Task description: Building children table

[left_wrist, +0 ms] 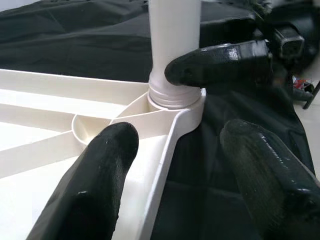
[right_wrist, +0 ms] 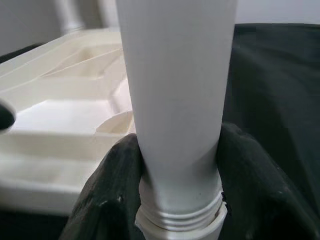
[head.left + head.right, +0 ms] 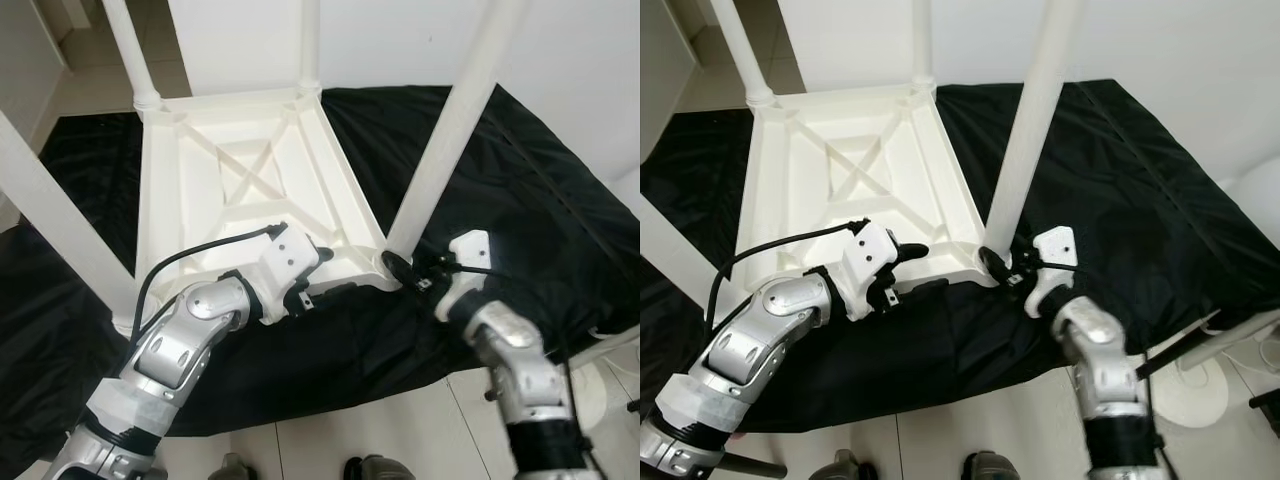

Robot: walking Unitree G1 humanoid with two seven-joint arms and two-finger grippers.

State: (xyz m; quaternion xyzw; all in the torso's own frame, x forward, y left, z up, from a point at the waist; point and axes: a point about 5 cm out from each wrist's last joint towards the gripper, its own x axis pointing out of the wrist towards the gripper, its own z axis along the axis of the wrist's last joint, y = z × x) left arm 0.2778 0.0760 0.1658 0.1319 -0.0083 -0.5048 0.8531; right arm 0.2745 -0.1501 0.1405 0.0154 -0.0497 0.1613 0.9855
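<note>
Right tool [image 3: 992, 262] clenches the table leg [image 3: 1032, 120] at its socket; left tool [image 3: 318, 272] released, straddling tabletop [image 3: 250, 180] rim

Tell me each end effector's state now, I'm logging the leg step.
Left end effector: open, straddling the tabletop edge by the corner.
Right end effector: shut on the table leg at its threaded base.

An upturned table top [image 3: 250, 190] lies on a cloth [image 3: 520, 210] spread over a work table, legs rising from its corners; the near-right leg [image 3: 450, 130] stands before the right gripper [image 3: 402, 268].
</note>
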